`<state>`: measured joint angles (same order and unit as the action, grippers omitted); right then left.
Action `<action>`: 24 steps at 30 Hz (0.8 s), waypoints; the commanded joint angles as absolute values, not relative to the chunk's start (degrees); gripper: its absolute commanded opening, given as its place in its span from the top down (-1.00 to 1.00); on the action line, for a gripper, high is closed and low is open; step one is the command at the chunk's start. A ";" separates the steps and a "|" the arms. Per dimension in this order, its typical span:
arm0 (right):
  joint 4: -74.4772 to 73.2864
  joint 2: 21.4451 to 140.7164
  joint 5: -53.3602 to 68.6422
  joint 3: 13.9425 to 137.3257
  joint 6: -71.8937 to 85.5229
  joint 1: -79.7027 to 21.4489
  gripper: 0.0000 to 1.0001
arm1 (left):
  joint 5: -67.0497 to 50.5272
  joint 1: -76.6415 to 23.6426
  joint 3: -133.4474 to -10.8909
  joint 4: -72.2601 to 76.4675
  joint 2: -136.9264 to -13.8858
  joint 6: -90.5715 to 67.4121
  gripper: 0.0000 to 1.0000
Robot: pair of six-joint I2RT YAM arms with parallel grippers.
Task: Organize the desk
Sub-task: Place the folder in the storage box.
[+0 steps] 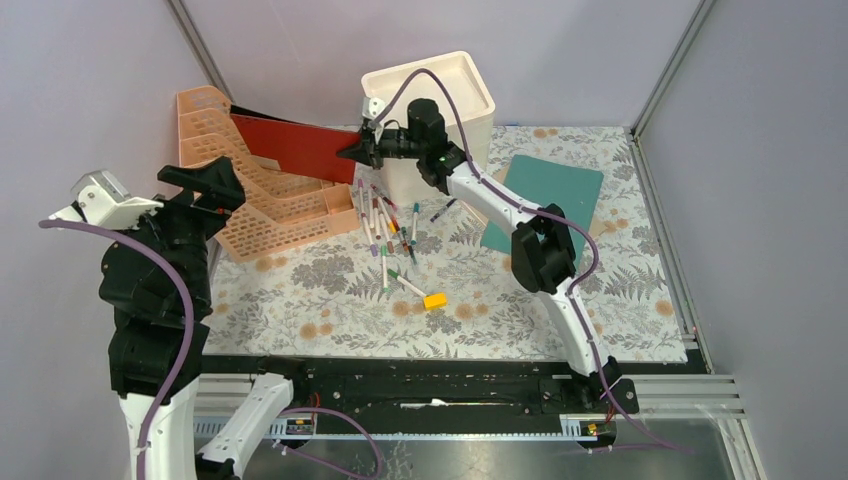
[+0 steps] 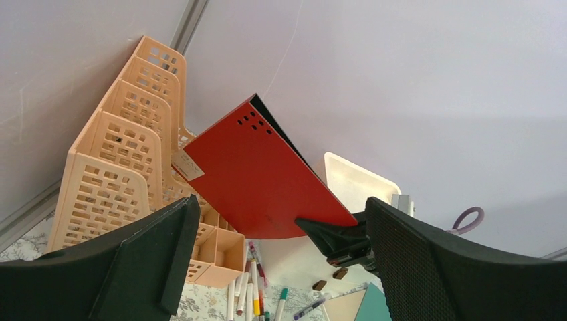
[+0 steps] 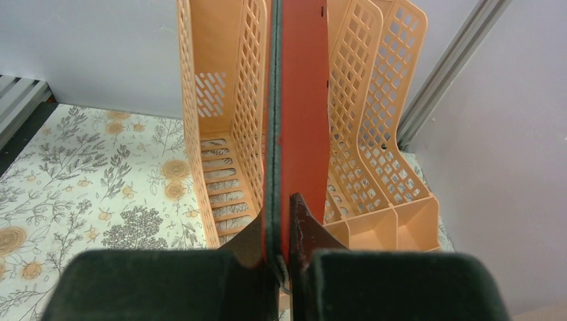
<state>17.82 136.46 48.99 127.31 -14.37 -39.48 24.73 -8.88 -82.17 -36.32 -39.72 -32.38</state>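
Desk: the desk (image 1: 330, 300), with its fern-and-flower cloth, fills the middle of your top view, running from the black rail at 6 o'clock to the back wall at 12.
Right tool: your right gripper (image 1: 355, 152) has reached across to about 11 o'clock. Its jaws are pressed together on the edge of a red folder (image 1: 295, 145).
Folder: it hangs tilted in the air over the peach file organizer (image 1: 265, 205). Your right wrist view shows it edge-on, lined up with the organizer's slotted dividers. You cannot tell from here whether it touches them.
Left tool: your left gripper (image 1: 205, 182) hovers at 9 o'clock, raised beside the organizer. Its jaws stand wide apart with nothing between them.
Organizer: it sits in the desk's 10 o'clock corner, with its small front compartments facing the centre.
Bin: a white bin (image 1: 470, 85) stands at 12 o'clock against the back wall.
Book: a teal book (image 1: 555, 195) lies flat at 2 o'clock.
Pens: a loose scatter of pens (image 1: 385, 225) lies between the organizer and the bin, just toward 12 from the centre.
Block: a small yellow block (image 1: 434, 300) lies toward 6 o'clock from the pens.
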 commanded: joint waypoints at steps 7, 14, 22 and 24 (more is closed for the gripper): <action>23.82 125.81 55.88 124.61 -10.55 -41.11 1.00 | 26.47 -8.57 -79.94 -33.44 -36.76 -30.44 -0.97; 20.43 124.29 58.81 123.08 -10.49 -42.49 1.00 | 27.24 -8.61 -79.27 -32.87 -35.57 -29.56 -0.97; 14.11 130.05 55.86 131.81 -15.25 -43.42 1.00 | 26.79 -8.61 -79.54 -32.85 -34.66 -29.11 -0.98; 14.20 133.84 56.37 136.98 -14.82 -43.51 1.00 | 26.62 -8.61 -79.96 -32.94 -34.50 -28.82 -0.98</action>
